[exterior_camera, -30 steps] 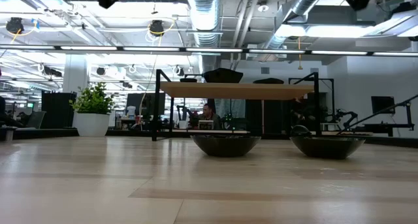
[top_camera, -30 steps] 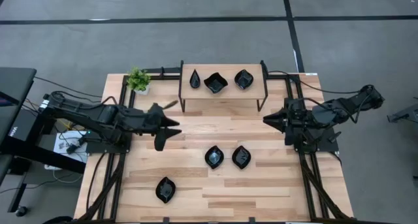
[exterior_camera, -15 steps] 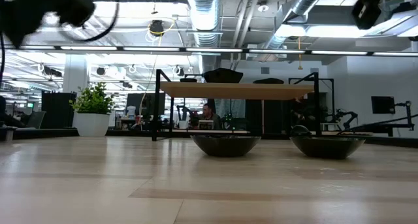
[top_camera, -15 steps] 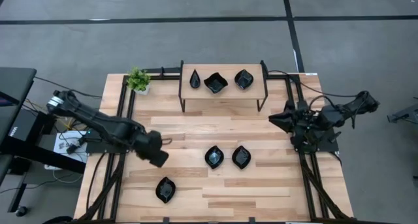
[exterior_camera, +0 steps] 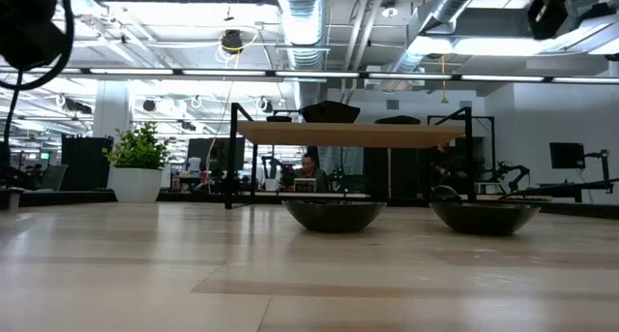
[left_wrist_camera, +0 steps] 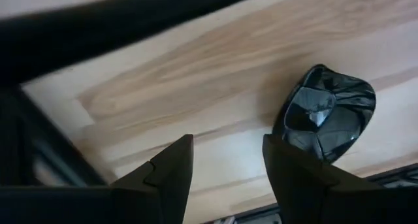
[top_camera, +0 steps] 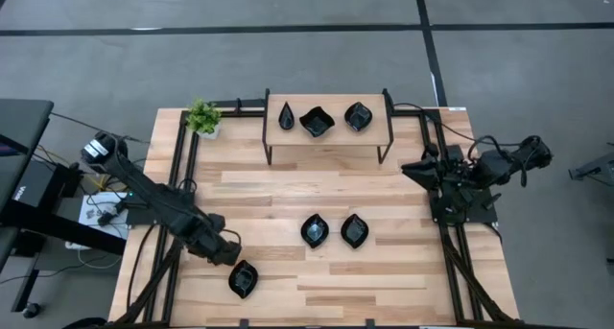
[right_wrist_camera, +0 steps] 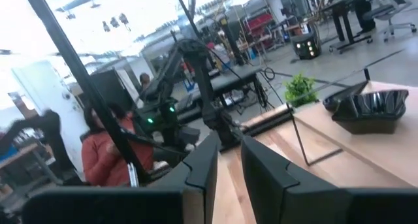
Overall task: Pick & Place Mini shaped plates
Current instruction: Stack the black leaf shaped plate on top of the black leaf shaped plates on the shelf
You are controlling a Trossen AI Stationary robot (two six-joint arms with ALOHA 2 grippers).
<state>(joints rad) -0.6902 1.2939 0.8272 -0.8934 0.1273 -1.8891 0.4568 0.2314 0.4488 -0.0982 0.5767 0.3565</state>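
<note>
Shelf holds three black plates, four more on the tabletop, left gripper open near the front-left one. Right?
Not four: the high view shows three plates on the tabletop: two mid-table and the front-left one. The shelf does hold three, and the left gripper is open by the front-left plate.

Readable text: none | labels or brands: none legible on the table point(top_camera: 326, 199), the arms or the dishes | signs and numbers in the room beyond: too small and blurred to read
</note>
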